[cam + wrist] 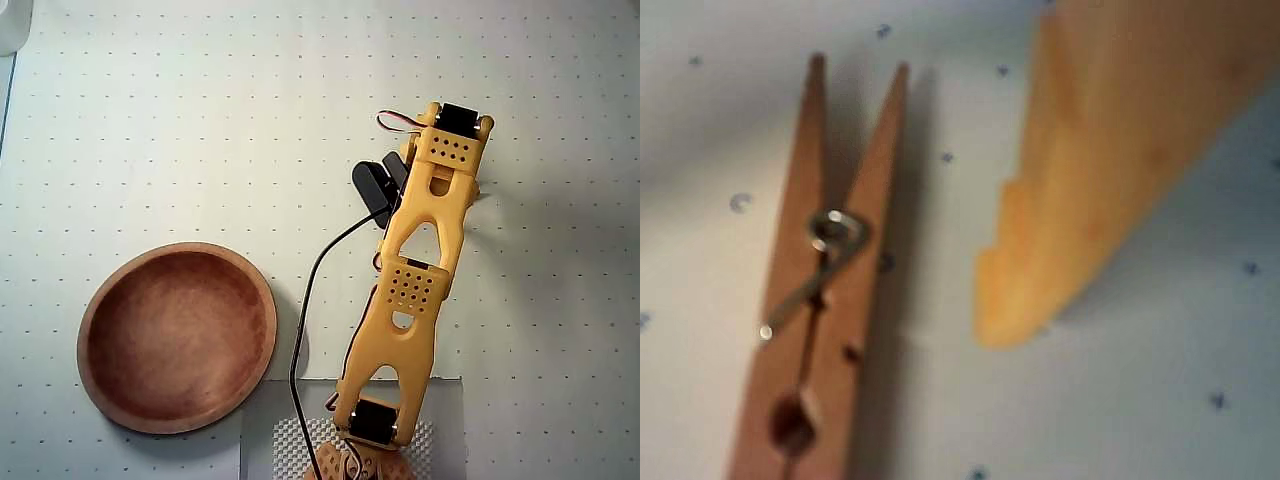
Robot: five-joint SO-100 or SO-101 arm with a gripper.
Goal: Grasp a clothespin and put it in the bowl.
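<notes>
The clothespin (pixel 815 300) lies flat on the table (pixel 1110 420), a white sheet printed with small dots, and it shows only in the wrist view, close to the lens and slightly blurred. Its two slim prongs spread apart toward the top of that view, and its metal coil sits near the middle of its length. Just beside the clothespin, to its right in the wrist view, one orange finger (pixel 1080 200) of the claw reaches down with its tip close to the table, not touching the clothespin. The other finger is out of sight, but the claw is open. In the overhead view the orange arm (pixel 415 290) stretches over the table and hides the clothespin beneath it. The bowl (pixel 178 337) sits empty, well apart from the clothespin, to the arm's left in that view.
</notes>
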